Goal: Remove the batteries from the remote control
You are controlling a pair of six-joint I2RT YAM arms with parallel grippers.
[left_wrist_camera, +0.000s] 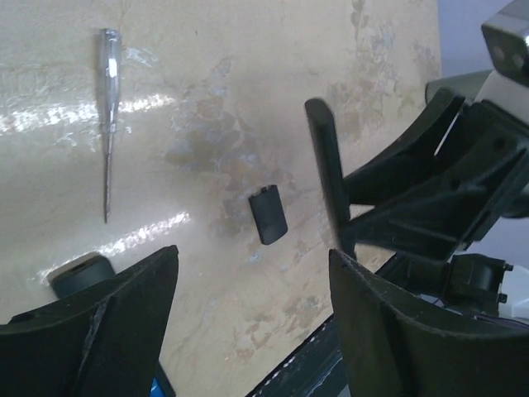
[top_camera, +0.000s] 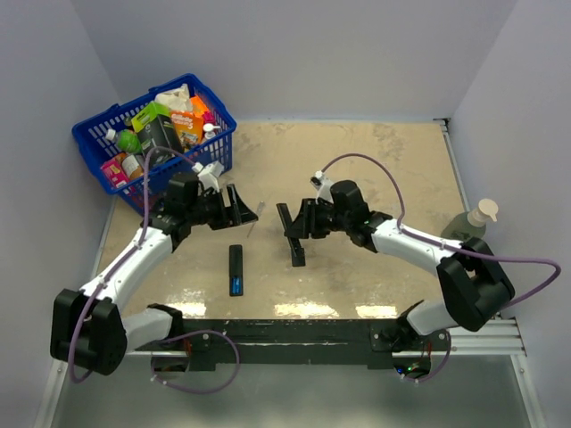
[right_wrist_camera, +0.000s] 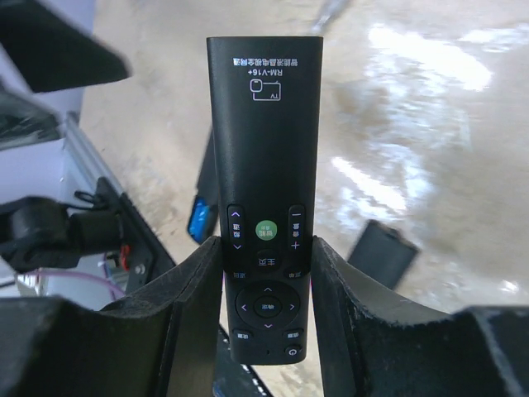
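Observation:
My right gripper (right_wrist_camera: 264, 244) is shut on a black remote control (right_wrist_camera: 264, 141), held button side up above the table (top_camera: 357, 169); in the top view this gripper (top_camera: 296, 228) is at the middle. A second black remote (top_camera: 235, 270) lies flat on the table, and blue batteries (top_camera: 235, 287) show at its near end, also seen in the right wrist view (right_wrist_camera: 198, 219). A small flat black cover (left_wrist_camera: 269, 215) lies on the table beside the held remote. My left gripper (left_wrist_camera: 252, 256) hangs open over bare table, left of the held remote (left_wrist_camera: 329, 178), with nothing between its fingers.
A thin clear-handled screwdriver (left_wrist_camera: 108, 124) lies on the table between the arms. At the back left stands a blue basket (top_camera: 98, 143) full of packages. A soap pump bottle (top_camera: 473, 223) stands at the right edge. Walls close in the table on three sides.

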